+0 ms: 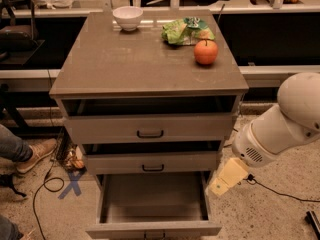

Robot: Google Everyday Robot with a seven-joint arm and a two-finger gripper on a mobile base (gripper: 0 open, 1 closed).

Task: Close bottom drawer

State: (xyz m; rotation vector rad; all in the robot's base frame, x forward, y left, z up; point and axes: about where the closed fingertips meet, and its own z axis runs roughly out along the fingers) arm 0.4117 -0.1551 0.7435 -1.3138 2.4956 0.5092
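Just beside bottom drawer [152,228], end effector [220,185]

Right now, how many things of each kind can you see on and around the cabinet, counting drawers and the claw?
Bowl: 1
Orange fruit: 1
Green bag: 1
Drawers: 3 (top drawer, middle drawer, bottom drawer pulled out farthest)
Claw: 1, low by the bottom drawer's right side
Total: 7

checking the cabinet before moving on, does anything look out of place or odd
The bottom drawer is pulled far out; the middle drawer and top drawer stand slightly open too. The gripper hangs beside its right edge. Nothing looks spilled or damaged.
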